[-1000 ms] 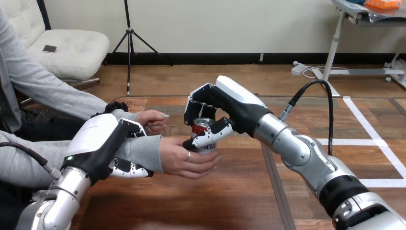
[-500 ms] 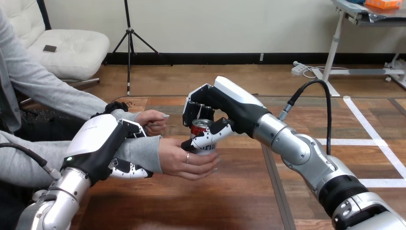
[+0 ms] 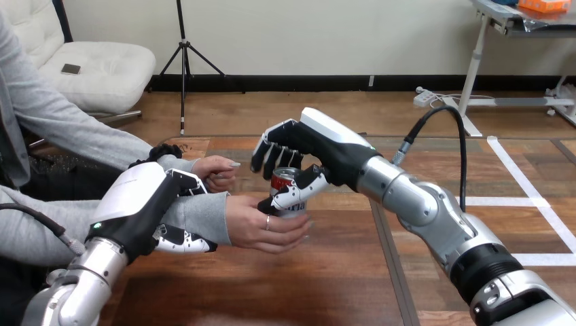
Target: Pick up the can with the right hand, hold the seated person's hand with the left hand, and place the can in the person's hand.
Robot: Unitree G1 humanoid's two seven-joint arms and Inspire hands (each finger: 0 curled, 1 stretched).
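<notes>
Head view: we see the red-and-silver metal can (image 3: 285,185) upright in the person's hand (image 3: 261,227) over the brown wooden table (image 3: 326,272), toward its left edge. The right hand (image 3: 326,146) arches over it, loosened, fingers clear, thumb against its side. The left hand (image 3: 139,204) grips the person's grey-sleeved forearm (image 3: 200,217).

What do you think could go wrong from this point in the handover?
1. The red-and-silver drink can stands upright on the person's nearer hand, which cups only its base. It may tip once support from above goes.
2. The right hand sits close against the can, so a sideways retreat might drag it over.
3. The left hand, curled round the person's wrist, could jolt that arm if it shifts.
</notes>
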